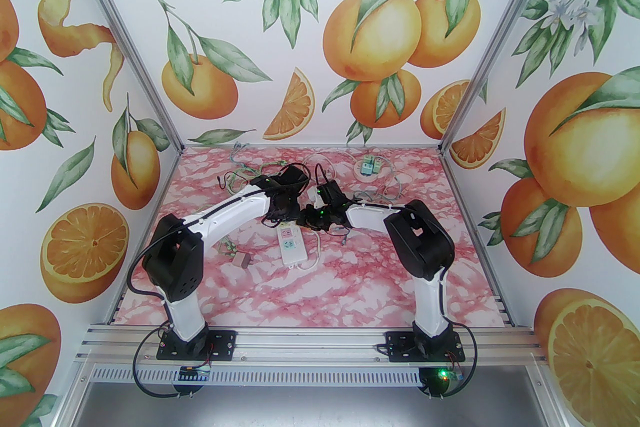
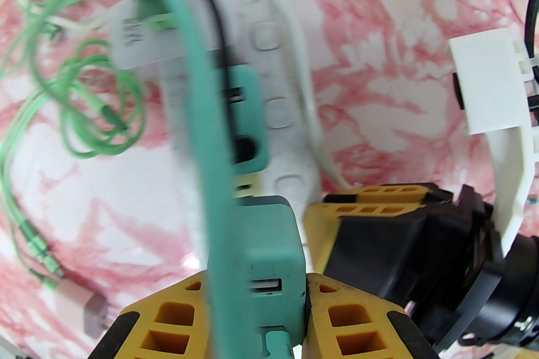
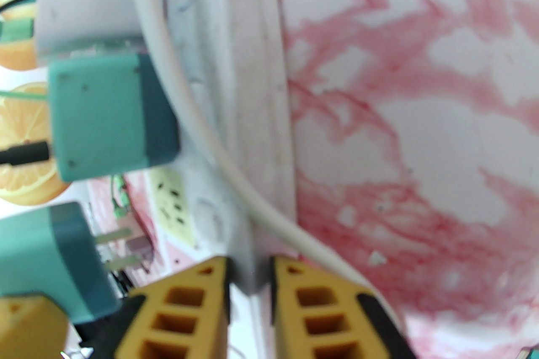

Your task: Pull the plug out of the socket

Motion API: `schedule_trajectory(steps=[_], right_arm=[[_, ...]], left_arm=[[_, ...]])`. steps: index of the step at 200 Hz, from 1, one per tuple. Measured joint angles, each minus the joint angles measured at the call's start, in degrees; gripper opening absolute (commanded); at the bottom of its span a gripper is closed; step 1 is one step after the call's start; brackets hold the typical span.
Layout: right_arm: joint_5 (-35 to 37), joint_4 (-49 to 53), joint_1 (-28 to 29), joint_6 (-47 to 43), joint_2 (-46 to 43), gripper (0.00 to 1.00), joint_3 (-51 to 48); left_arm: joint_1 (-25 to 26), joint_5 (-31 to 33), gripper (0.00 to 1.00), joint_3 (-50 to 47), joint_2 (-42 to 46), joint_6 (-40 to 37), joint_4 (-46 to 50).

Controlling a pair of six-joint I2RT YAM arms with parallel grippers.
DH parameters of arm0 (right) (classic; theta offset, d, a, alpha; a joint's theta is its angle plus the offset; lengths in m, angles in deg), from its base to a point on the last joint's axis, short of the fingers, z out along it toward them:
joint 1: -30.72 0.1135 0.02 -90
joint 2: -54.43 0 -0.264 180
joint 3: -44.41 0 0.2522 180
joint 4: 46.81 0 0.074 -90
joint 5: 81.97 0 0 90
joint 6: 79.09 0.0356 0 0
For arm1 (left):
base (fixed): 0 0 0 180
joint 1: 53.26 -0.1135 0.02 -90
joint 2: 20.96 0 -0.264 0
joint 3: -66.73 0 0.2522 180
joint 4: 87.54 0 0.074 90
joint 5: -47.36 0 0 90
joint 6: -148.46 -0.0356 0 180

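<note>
Teal plug (image 2: 269, 239) is clamped in the left gripper's (image 2: 257, 285) jaws, 1 pad on each side face, USB port facing the wrist cam. In the right wrist view its 2 prongs (image 3: 116, 248) are bare and just clear of the power strip (image 3: 244, 96) face. I read the pull as basically done, with only the retreat and put-down left.

Right gripper (image 3: 250, 269) has its jaws closed narrow on the side edge of the strip, bracing it. Overhead, the strip sits mid-tabletop (image 1: 350, 295) between the 2 arms.

Risks from here:
- Flat teal cable (image 2: 198, 117) off the held plug arcs over the strip and across 2 seated neighbours, a second teal plug (image 3: 105, 117) and a white adapter (image 3: 84, 12). Retreat along the wrong line and the cable could hook 1 of them, then yank it out or drag the strip.
- Right hold is on a thin edge only. Side load through that cable could pop the strip out of the jaws, and it would then swing with the plug.
- White cord (image 3: 236, 172) runs right against the right gripper's outer finger. Re-gripping there could pinch it.
- Prongs are close to the socket face. A drift back towards it could jam them against it.
- Loose green wires (image 2: 84, 117) lie near on the left side. Sweeping that way would tangle them.

Wrist frames are blurred, so I can't tell whether the strip lies flat on the tabletop or is tipped up.
</note>
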Motion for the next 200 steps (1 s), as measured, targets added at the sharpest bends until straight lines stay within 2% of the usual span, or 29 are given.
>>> schedule_trajectory(steps=[45, 108, 153, 179, 200], right_arm=[[0.8, 1.7, 0.3, -0.6, 0.0, 0.22, 1.0], [1.3, 3.2, 0.4, -0.9, 0.2, 0.22, 1.9], [1.3, 3.7, 0.4, -0.9, 0.3, 0.22, 2.3], [1.3, 4.5, 0.4, -1.0, 0.4, 0.22, 2.7], [1.3, 5.0, 0.4, -1.0, 0.5, 0.22, 3.0]], left_arm=[[-3.0, 1.7, 0.28, 0.0, 8.6, -2.1, 2.2], [-13.7, 1.7, 0.29, -1.7, 20.3, -6.1, 3.5], [-24.3, -0.3, 0.3, -10.4, 28.5, -9.0, 3.5], [-31.9, -4.9, 0.3, -17.7, 34.0, -10.6, 2.7], [-35.5, -7.7, 0.3, -22.9, 36.2, -11.3, 2.2]])
